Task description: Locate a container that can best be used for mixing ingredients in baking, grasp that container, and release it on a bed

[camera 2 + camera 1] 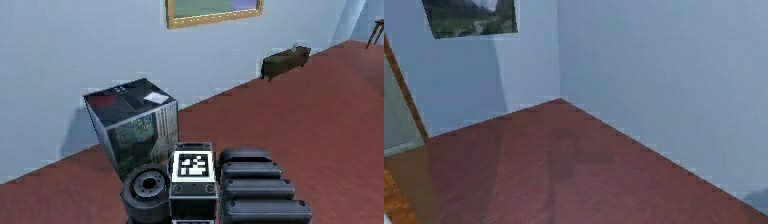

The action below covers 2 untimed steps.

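At the arm side view's bottom edge the arm lies drawn in, as stacked black segments (pixel 255 188) next to a white square with black marks (pixel 192 166). Left of that square is the gripper's dark round body (pixel 147 192). Its far end cannot be made out, so I cannot tell whether it holds anything. Just beyond it a dark glossy box (pixel 130 125) stands on the floor against the pale blue wall.
Red-brown wood floor (pixel 574 160) runs to a corner of pale blue walls ahead. A landscape picture (pixel 469 17) hangs up left, to the right of a door frame (pixel 404 95). In the arm side view, a low dark bench (pixel 285 62) stands by the wall under a framed picture (pixel 213 10).
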Available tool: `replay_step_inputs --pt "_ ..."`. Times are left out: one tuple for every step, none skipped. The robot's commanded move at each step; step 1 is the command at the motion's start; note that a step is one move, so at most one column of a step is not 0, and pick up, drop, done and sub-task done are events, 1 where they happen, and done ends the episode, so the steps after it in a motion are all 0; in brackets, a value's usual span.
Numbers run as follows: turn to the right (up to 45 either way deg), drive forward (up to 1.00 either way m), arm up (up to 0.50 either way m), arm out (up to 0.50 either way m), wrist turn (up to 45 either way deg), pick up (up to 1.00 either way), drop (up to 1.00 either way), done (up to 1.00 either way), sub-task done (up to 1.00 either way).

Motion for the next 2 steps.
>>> replay_step_inputs --pt "3.0 0.0 0.0 0.0 0.0 0.0 0.0 0.0 0.0" --pt "0.0 0.8 0.0 0.0 0.0 0.0 0.0 0.0 0.0"
